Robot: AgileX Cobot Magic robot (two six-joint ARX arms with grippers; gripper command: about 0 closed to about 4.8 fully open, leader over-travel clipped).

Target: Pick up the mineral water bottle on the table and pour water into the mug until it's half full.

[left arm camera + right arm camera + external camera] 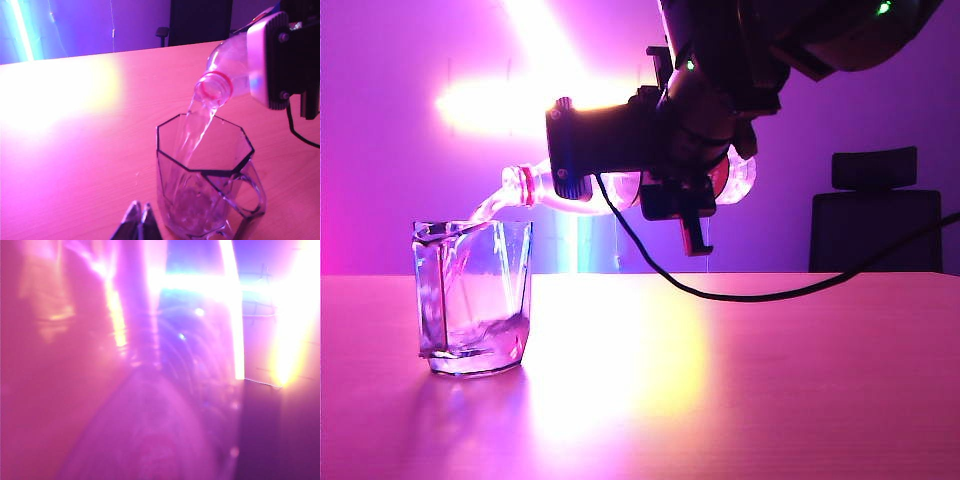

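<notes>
1. Exterior view: the right gripper (670, 185) is clamped around the mineral water bottle (610, 190), which it holds in the air above the table (770, 380). The bottle's long axis lies almost level, neck tipped slightly down and pointing toward the table's left edge, mouth just over the rim of the mug (473, 298). The mug stands near that left edge with a shallow pool of water (480, 335) at its base, well short of half. The risk I see: the stream enters close to the near rim, so any further tilt or drift could send water over the side onto the table.
2. Left wrist view: the left gripper (139, 216) sits low beside the mug with its fingers pressed together, gripping nothing. The stream falls inside the mug; a surge from the nearly level bottle could splash out or overfill it.
3. Right wrist view: the blurred clear bottle shows, with bright lights beyond it, so the jaws cannot be read here.
</notes>
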